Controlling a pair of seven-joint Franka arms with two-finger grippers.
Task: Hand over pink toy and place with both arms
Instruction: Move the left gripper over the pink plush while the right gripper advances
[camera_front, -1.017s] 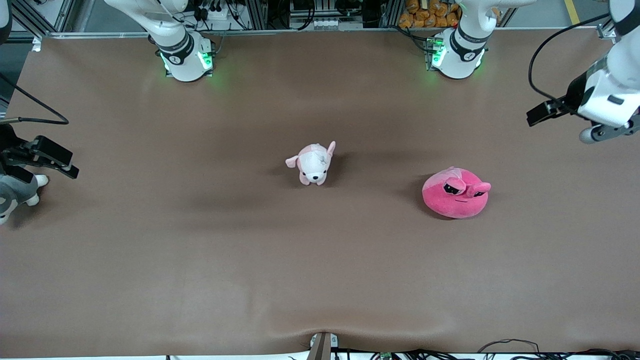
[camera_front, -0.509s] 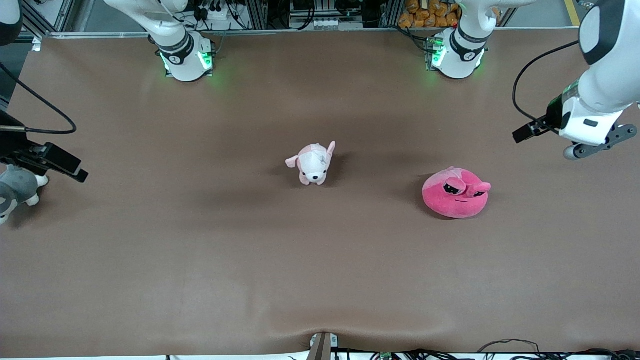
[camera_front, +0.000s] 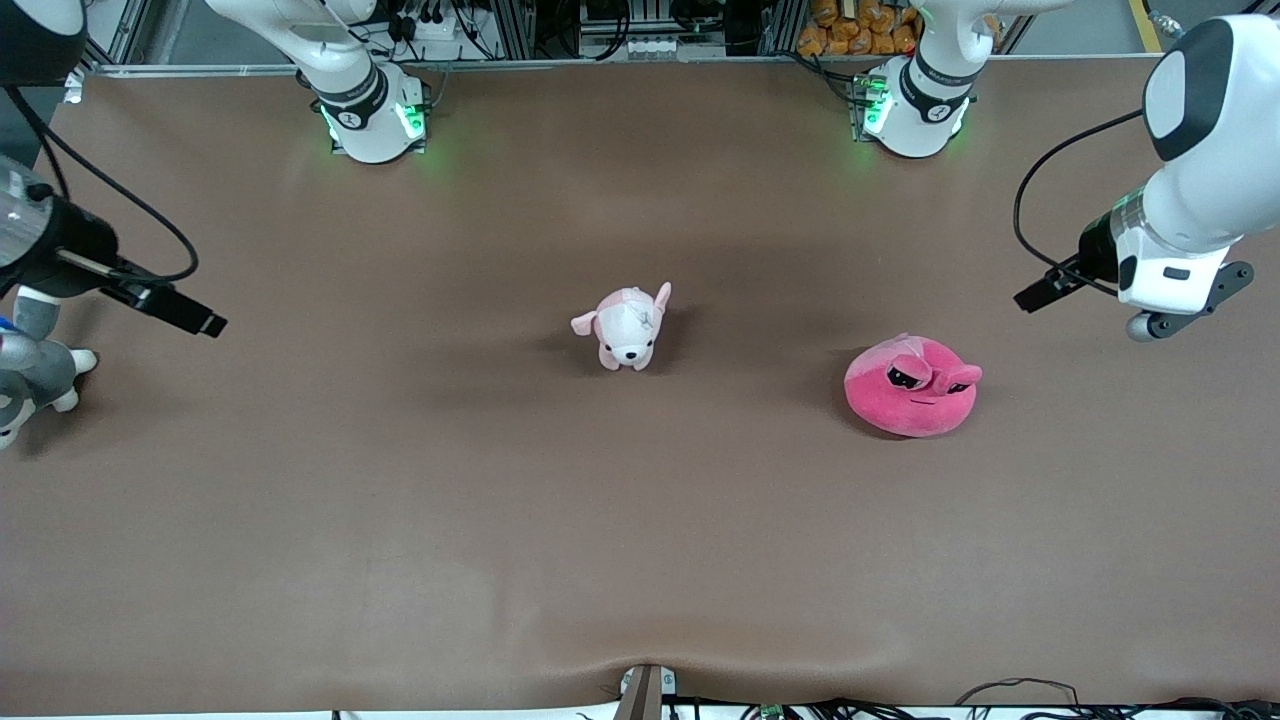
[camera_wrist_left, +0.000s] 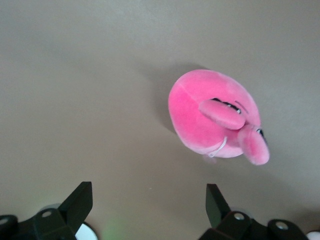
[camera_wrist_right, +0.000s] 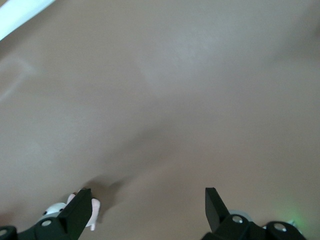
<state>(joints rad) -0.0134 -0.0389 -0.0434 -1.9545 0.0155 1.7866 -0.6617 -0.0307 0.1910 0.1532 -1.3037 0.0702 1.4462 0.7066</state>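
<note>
The pink toy (camera_front: 912, 385) is a hot-pink round plush with half-lidded black eyes, lying on the brown table toward the left arm's end. It also shows in the left wrist view (camera_wrist_left: 212, 116). My left gripper (camera_wrist_left: 147, 200) is open and empty, up in the air over bare table, apart from the toy; its wrist (camera_front: 1160, 270) hangs over the table's end. My right gripper (camera_wrist_right: 145, 205) is open and empty, up over the right arm's end of the table, its wrist (camera_front: 45, 245) at the view's edge.
A small pale pink-and-white puppy plush (camera_front: 625, 325) stands at the table's middle. A pale plush bit (camera_wrist_right: 92, 212) peeks out beside one right finger. A grey-and-white plush (camera_front: 25, 385) lies at the right arm's end. The table (camera_front: 640, 540) is a brown mat.
Both arms have swung inward over the table ends. The left wrist has come lower and closer to the pink toy. The toys have not moved.
</note>
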